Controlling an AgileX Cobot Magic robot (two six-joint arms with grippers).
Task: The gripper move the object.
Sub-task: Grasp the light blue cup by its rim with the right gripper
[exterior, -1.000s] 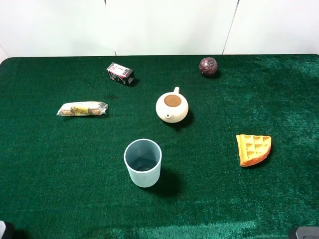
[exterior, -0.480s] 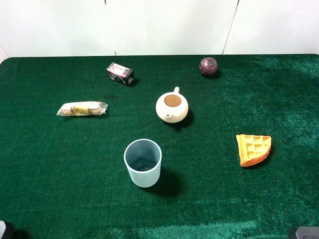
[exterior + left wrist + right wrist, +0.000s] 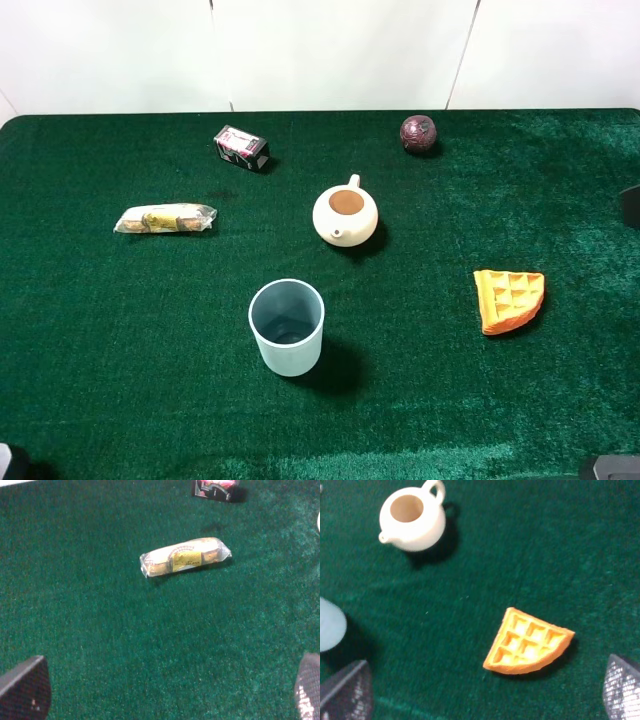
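The pale blue cup (image 3: 287,327) stands upright and empty on the green table, near the front and a little left of the middle. Its lower side also shows at the edge of the right wrist view (image 3: 329,625). My left gripper (image 3: 167,692) is open and empty, well above the cloth, with the cup out of its view. My right gripper (image 3: 485,690) is open and empty above the cloth, with the cup off to one side of it. In the high view only a black part of the right arm (image 3: 632,205) shows at the right edge.
A cream teapot (image 3: 345,216) sits behind the cup. An orange waffle piece (image 3: 509,298) lies right, a wrapped snack (image 3: 165,218) left, a small dark box (image 3: 241,147) back left, and a dark red ball (image 3: 419,132) at the back.
A black part of the right arm has come into the high view at the right edge. The cup and the other objects have not moved.
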